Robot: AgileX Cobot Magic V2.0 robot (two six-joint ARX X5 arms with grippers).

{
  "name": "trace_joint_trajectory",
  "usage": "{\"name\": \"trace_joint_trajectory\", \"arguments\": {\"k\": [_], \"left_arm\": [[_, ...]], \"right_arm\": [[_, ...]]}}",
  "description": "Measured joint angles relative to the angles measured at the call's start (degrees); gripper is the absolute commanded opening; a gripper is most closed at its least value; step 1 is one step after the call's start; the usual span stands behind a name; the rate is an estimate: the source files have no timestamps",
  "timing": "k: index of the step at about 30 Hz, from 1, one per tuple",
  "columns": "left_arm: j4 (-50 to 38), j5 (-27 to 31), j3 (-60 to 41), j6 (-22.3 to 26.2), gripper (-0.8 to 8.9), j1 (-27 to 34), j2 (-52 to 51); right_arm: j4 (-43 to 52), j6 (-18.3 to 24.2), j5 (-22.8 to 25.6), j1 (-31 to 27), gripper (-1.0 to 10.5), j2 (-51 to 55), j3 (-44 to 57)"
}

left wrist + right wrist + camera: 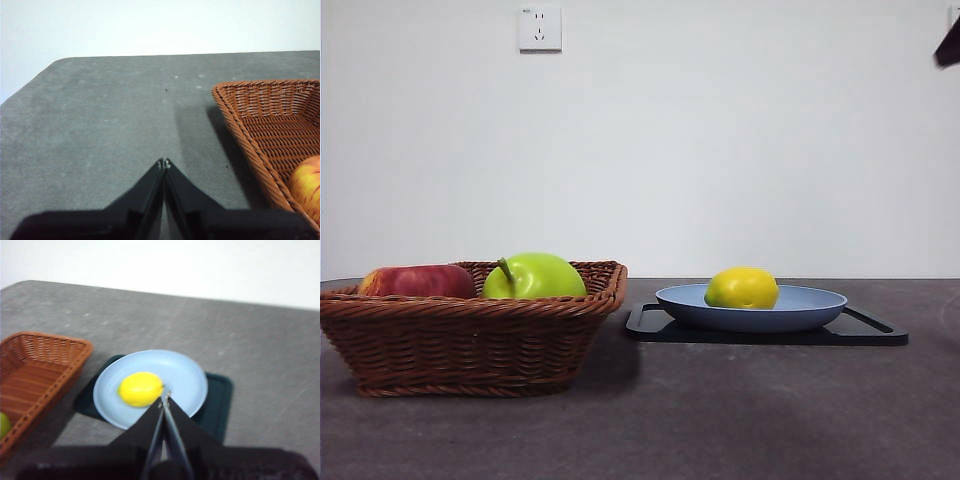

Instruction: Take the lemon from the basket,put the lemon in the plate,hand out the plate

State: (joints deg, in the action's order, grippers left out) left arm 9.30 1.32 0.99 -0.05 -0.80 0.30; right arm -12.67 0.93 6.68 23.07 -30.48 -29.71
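— So, left to right: what's on the worktop (740, 420)?

— First the brown woven wicker basket (470, 340), with a red apple (417, 281) and a bright green apple (534, 276) in it. Right of it, close beside it, a flat black tray (865, 332) carrying the wide, shallow light-blue plate (810, 305). The small yellow lemon (742, 288) lies in the plate, a little toward the basket side.

— And the arms?

— The left end effector (164, 163) hangs over bare worktop beside the basket, jaws pressed together, holding nothing. The right end effector (164, 397) hovers high up, well to the right of the plate, jaws also together and empty.

— So only the handing out remains?

— I'd judge so. The plate looks stiff, light and smooth, probably slippery. I'd pinch its rim on the side away from the lemon and keep it level, since the round fruit could roll.
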Motion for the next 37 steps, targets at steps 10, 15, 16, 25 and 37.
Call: {"name": "trace_joint_trajectory", "arguments": {"k": [10,15,16,25,37], "left_arm": [[0.0,0.0,0.0,0.0,0.08,0.0,0.0],[0.0,0.0,0.0,0.0,0.08,0.0,0.0],[0.0,0.0,0.0,0.0,0.08,0.0,0.0],[0.0,0.0,0.0,0.0,0.08,0.0,0.0],[0.0,0.0,0.0,0.0,0.08,0.0,0.0]], "right_arm": [[0.4,2.4,-15.7,-15.7,0.0,17.0,12.0],[2.6,1.3,-17.4,-19.7,0.0,21.9,20.1],[3.3,1.1,-17.2,-19.7,0.0,22.5,21.8],[3.8,0.3,-17.0,-19.8,0.0,27.1,28.8],[3.6,-1.2,-17.0,-20.1,0.0,28.5,28.8]]}}
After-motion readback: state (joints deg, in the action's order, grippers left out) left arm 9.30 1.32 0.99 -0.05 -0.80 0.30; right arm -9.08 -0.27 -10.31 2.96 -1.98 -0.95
